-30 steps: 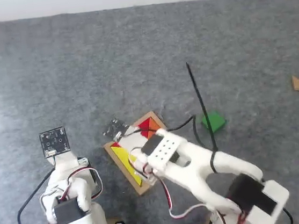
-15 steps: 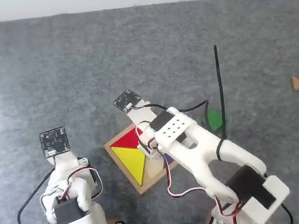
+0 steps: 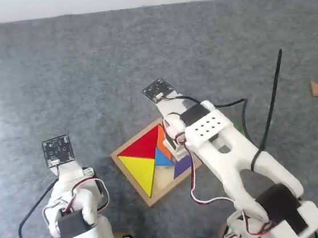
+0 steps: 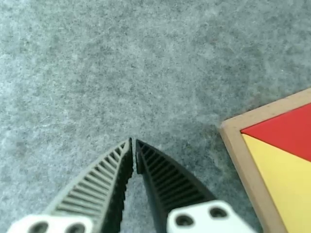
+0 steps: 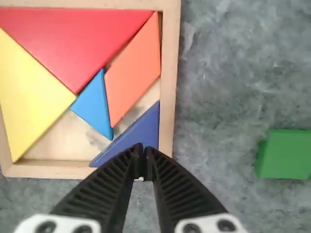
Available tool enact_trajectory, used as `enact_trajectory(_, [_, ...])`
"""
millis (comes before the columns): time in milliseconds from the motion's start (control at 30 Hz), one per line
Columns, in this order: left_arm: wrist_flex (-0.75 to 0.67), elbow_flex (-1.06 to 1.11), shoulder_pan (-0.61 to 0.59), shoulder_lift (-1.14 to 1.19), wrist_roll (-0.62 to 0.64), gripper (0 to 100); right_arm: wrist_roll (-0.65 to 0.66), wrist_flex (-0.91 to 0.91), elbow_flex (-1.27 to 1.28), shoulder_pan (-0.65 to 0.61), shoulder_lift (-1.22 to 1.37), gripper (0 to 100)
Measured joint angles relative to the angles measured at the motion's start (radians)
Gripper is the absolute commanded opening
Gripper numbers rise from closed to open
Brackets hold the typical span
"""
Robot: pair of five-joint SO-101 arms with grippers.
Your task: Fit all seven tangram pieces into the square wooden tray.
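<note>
Swung aside, the right arm (image 3: 232, 156) has uncovered the square wooden tray (image 5: 170, 73), where the smooth red triangle (image 5: 73, 34), yellow triangle (image 5: 29, 97), orange piece (image 5: 133, 73), blue triangle (image 5: 95, 104) and purple triangle (image 5: 138, 133) lie flat. The ribbed right gripper (image 5: 144, 148) and left gripper (image 4: 133, 144) are pinched closed, empty. The green square (image 5: 285, 153) lies on fuzzy grey carpet (image 3: 84, 64) beside the tray.

The right arm (image 3: 219, 141) has swung across the tray (image 3: 130, 179) toward its right edge. The orange piece (image 3: 163, 143), blue piece (image 3: 162, 159) and purple piece (image 3: 181, 166) are now uncovered. In the high view the arm now hides most of the green square (image 5: 284, 153).
</note>
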Motion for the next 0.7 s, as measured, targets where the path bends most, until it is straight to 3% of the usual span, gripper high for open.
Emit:
enact_trajectory(500, [0.0,0.0,0.0,0.0,0.0,1,0.012,0.017,0.008,0.0,0.103,0.6])
enact_trajectory(700, [0.0,0.0,0.0,0.0,0.0,1,0.012,-0.124,0.008,-0.002,0.103,0.6])
